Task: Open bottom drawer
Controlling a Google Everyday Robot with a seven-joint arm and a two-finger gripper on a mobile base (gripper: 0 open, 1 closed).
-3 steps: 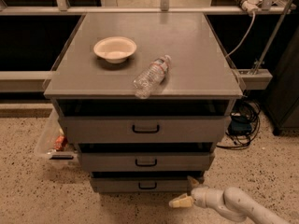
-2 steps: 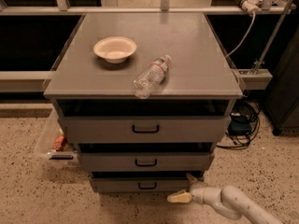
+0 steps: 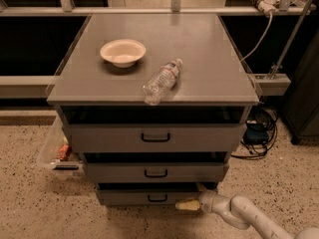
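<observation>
The claw [image 3: 187, 204], a cream-tipped end on a white jointed arm [image 3: 234, 213], sits low near the floor, at the right part of the narrow grey metal bottom drawer [image 3: 124, 197]. It lies just right of the drawer's small black loop handle [image 3: 157, 197]. It is wide apart. It appears to come in level from the right and this low because the handle is the only hold on that shallow front, so it likely has to hook or pinch the loop before pulling.

The bottom drawer is the lowest of three under the grey metal table [image 3: 209, 59]. Above it are the middle-sized grey drawer front [image 3: 199, 172] and the widest grey drawer front [image 3: 99, 138]. It does not look pulled out to any extent, so I judge the opening not yet done.

On the table, a shallow cream bowl [image 3: 123, 52] stands left of centre. A clear plastic water bottle [image 3: 162, 81] lies on its side by the front edge and could roll if the table is jolted by a hard pull.
</observation>
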